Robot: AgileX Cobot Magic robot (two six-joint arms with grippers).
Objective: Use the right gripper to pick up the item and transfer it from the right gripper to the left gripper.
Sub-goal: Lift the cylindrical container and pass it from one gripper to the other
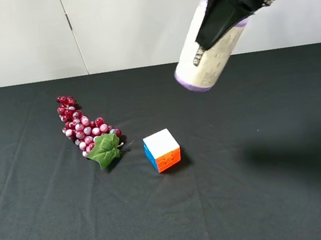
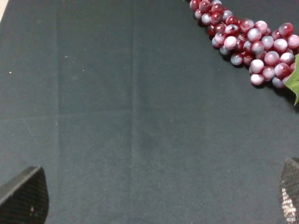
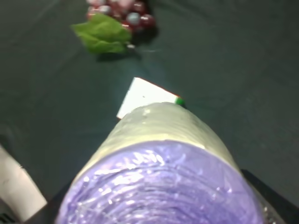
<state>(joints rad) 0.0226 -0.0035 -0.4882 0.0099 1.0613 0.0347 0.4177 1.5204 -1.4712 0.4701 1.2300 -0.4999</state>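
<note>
Above the far right of the cloth (image 1: pixel 44 234) | item (image 1: pixel 210 49) is held tilted and lifted clear, clamped by right gripper (image 1: pixel 218 21), its lower purple end judged offered leftward for handover | left gripper (image 2: pixel 156 200) is spread wide and empty near grapes (image 2: pixel 252 46), judged ready to receive

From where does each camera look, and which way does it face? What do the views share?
High camera: mounted high, looks down over the black table toward the wall; sees grapes, cube, and the canister held up by the right gripper.
Left wrist camera: faces down at the table; the open left gripper shows only its tips, which frame a bare patch, grapes to one side.
Right wrist camera: looks along the held canister toward cube and grapes.
Shared: grapes in all three; cube and canister in the high and right wrist views.
</note>
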